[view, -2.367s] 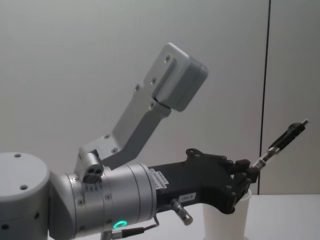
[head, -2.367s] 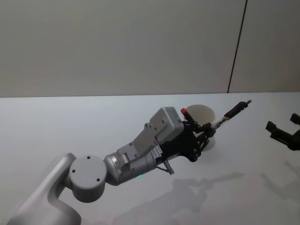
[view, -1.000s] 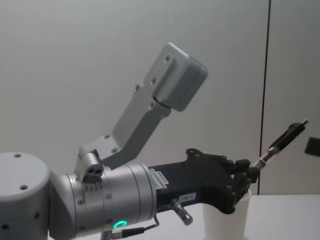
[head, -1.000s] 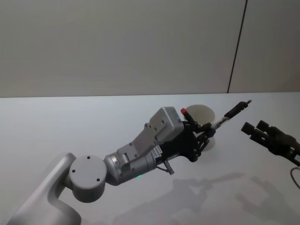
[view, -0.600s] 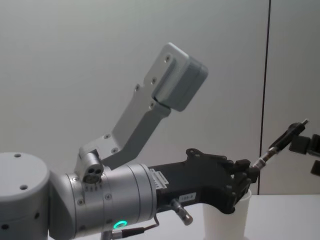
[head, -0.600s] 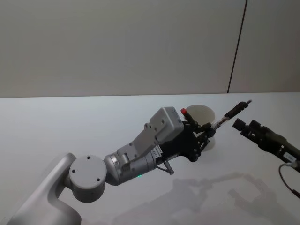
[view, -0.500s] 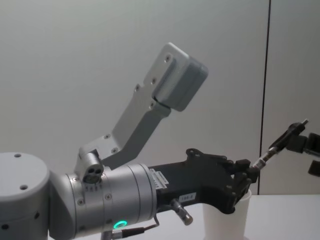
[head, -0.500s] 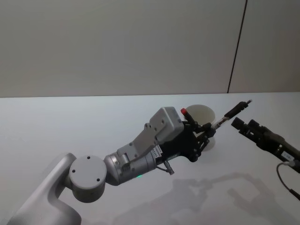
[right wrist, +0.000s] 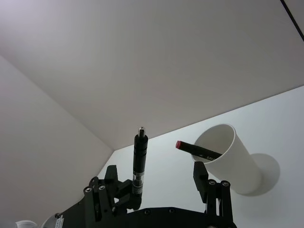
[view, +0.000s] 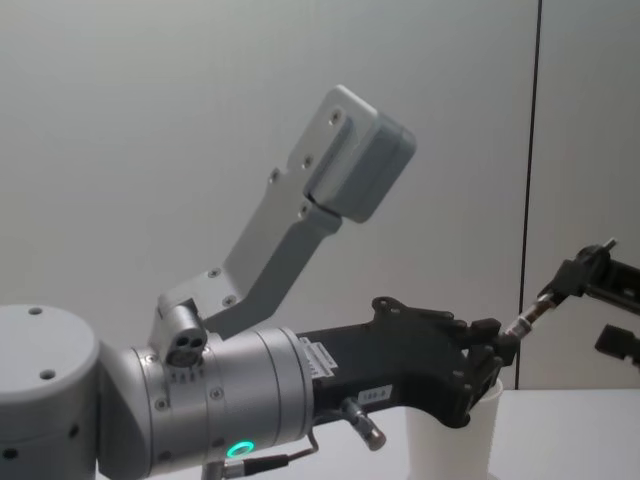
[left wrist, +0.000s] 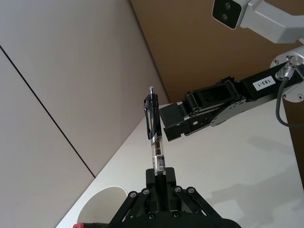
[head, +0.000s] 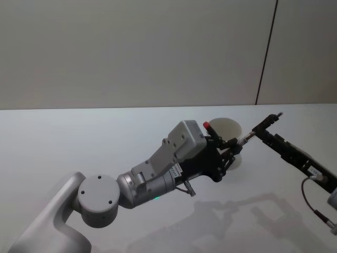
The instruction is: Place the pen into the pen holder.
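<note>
Pen (left wrist: pixel 154 130): light, stiff, slippery; centre frame, left gripper (left wrist: pixel 160 186) clamps its base. Right gripper (right wrist: pixel 164 183) spread around the barrel; take mid-barrel.

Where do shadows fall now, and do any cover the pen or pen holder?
Head view: shadows of both arms lie on the table, nearer the robot than the pen holder, not touching it. Right wrist view: the pen holder throws a rounded shadow away from the pen. Left wrist view: a shadow lies on the table near the right tool; the pen stands unshaded.
</note>
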Motion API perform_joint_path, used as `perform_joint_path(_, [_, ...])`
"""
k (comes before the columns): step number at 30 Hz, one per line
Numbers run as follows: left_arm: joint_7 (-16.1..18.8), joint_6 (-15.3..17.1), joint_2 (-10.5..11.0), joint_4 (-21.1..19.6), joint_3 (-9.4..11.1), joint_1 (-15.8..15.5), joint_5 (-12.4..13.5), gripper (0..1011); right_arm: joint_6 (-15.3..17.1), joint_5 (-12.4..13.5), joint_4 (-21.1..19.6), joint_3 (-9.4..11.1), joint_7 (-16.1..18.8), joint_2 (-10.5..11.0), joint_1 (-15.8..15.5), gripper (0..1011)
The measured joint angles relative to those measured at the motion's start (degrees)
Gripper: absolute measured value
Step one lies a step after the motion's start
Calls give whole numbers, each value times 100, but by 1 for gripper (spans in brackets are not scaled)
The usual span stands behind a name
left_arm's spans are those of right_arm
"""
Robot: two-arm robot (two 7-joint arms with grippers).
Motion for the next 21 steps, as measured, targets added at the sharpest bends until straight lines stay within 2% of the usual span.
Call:
perform_joint_path(11, [0, 0, 0, 0, 0, 0, 0, 126, 42, 370, 83, -74, -150, -49, 39, 1002])
perform_joint_path(21, [-1, 0, 0, 0, 0, 0, 0, 126, -42, 577, 100, -129, -124, -54, 46, 1002])
